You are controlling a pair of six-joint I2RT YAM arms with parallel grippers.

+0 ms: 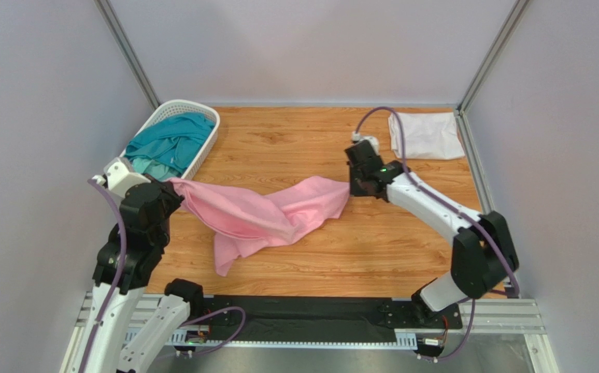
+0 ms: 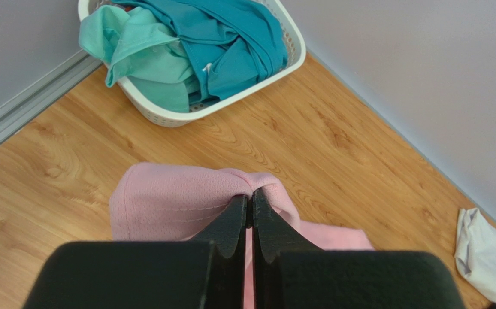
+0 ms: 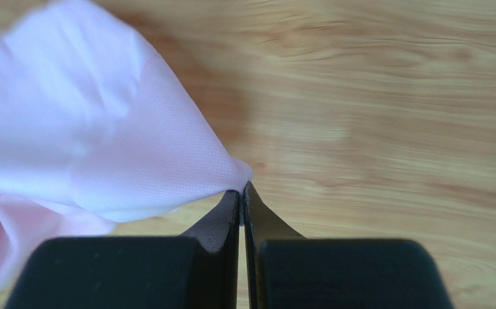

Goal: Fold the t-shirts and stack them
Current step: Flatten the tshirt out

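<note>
Open room: bare desk (image 1: 388, 249) lies on every side of the right gripper (image 1: 350, 186), with the walls well away from it
Edges: the white basket (image 1: 211, 140) sits just beyond the left gripper (image 2: 249, 201), tucked into the far left corner; the white t-shirt (image 1: 427, 134) lies beyond and to the right of the right gripper, in the far right corner
Pink t-shirt (image 1: 267, 214): strung between the two grippers, its middle sagging onto the desk, one flap trailing toward the near edge
Left gripper: jaws pinched together on one end of the pink t-shirt, cloth bunched around the tips
Right gripper: jaws closed on a thin corner of the other end
Left arm: folded and upright, close to the left wall
Right arm: stretched low and far, forearm angled inward
Left wrist view only: pale green cloth draped over the basket rim
Right wrist view only: the fine mesh weave of the pinched corner
</note>
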